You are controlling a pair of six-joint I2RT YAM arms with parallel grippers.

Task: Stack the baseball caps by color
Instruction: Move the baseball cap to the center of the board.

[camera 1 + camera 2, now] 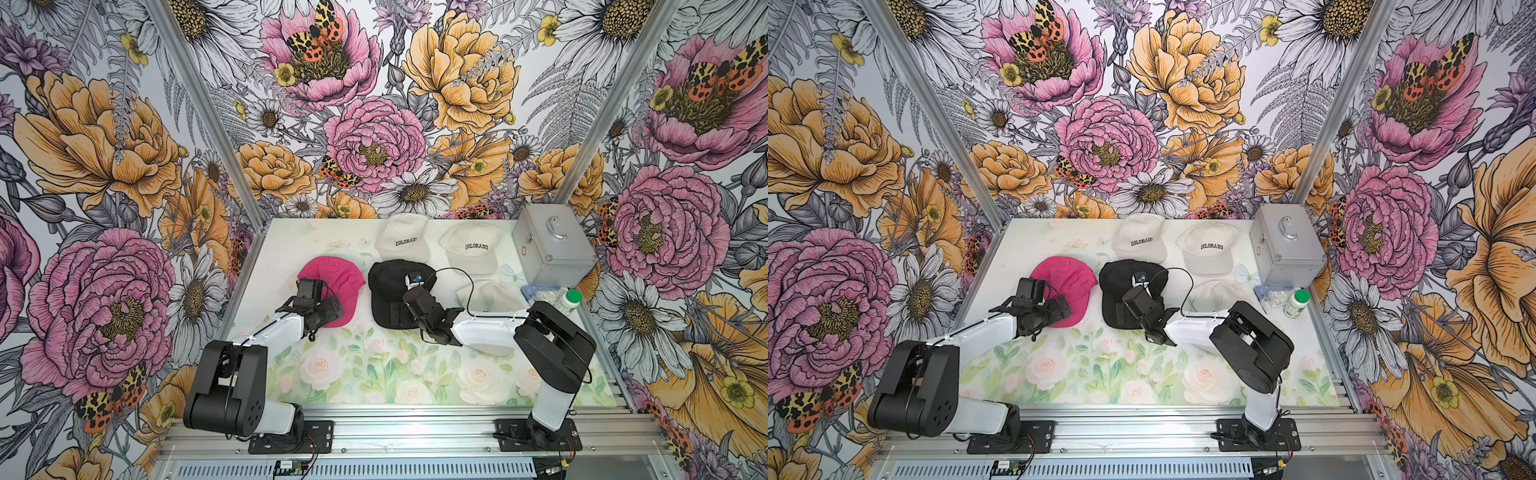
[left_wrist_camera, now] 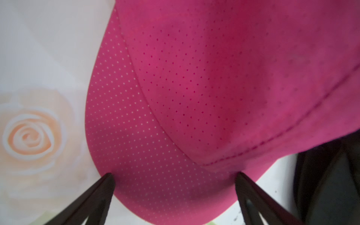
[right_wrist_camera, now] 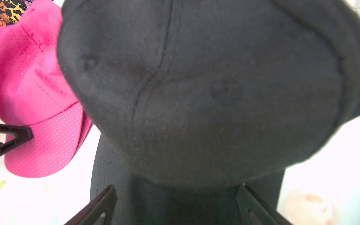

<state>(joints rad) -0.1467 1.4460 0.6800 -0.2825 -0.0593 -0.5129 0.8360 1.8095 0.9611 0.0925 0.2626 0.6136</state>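
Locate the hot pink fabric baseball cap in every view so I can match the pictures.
A top view: hot pink fabric baseball cap mid-table, left of the black fabric cap.
A top view: the same.
Left wrist: fills most of the frame, brim between the left gripper's open jaws.
Right wrist: at the edge, beside the black cap.
Shared landmark: that black cap, adjacent in every view.

Table (image 1: 361,374) has a pale rose-print cover, with metal rails along the near edge. Mid-table sits a pink cap (image 1: 336,276), with a black cap (image 1: 386,286) just beside it on the right, both brims toward the near edge. Back row: cream COLORADO cap (image 1: 405,239), second COLORADO cap (image 1: 471,249) near it. Third cream cap (image 1: 488,295) lies right of the black one, partly hidden. Back right corner: silver case (image 1: 552,245), with a clear packet (image 1: 540,293) and a green-lidded bottle (image 1: 569,301) in front of it.
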